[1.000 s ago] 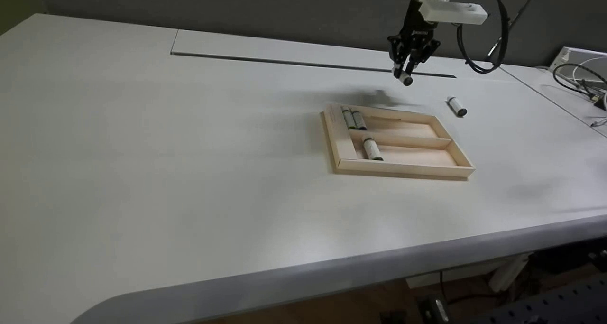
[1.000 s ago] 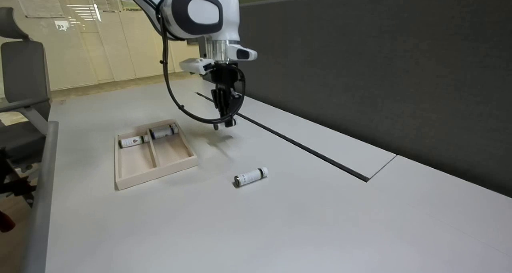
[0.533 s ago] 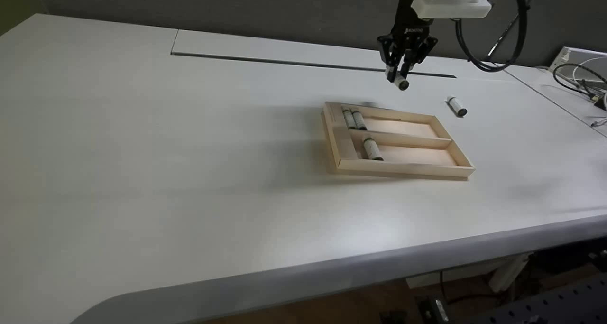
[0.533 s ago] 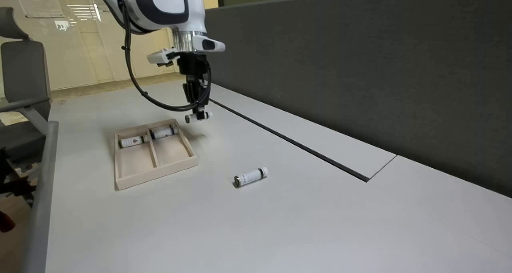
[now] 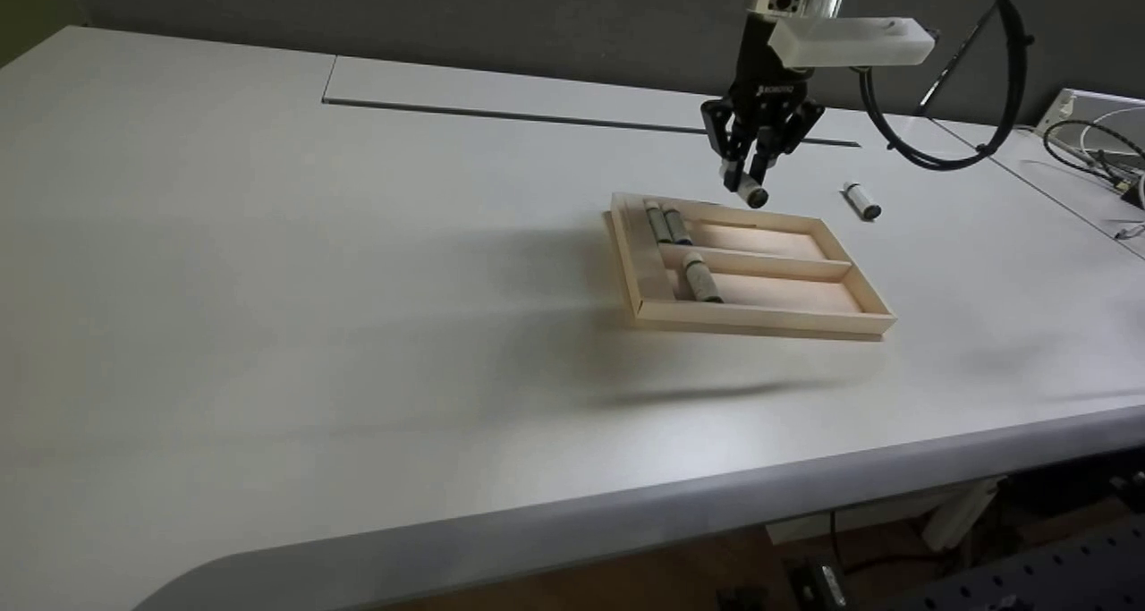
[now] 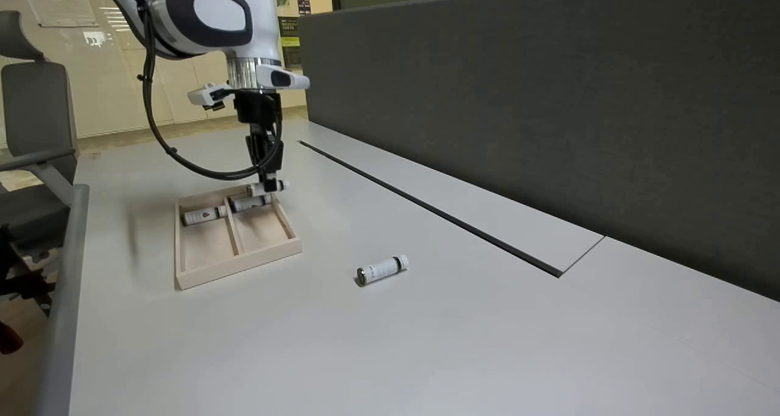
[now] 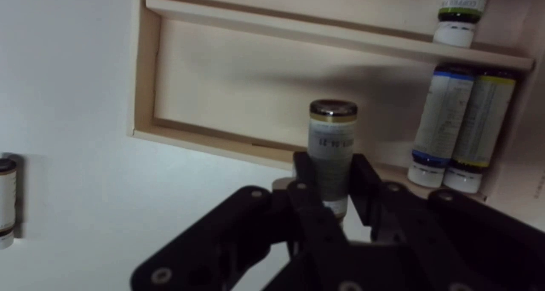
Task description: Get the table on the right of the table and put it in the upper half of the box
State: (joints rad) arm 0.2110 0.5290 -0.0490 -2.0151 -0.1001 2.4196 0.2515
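From where I stand, the black pincer clamps the small white-labelled cylindrical bottle above the smooth white bench, apparently at the outer long wall of the pale wooden box. Long axis: across that wall toward the wooden divider, nearly parallel to the blue-banded white bottle. Bare floor in the upper compartment adjoins it. Presumed next move: pass the wall, then lower.

Loose bottle cropped in wrist view, fingers part-hiding held bottle
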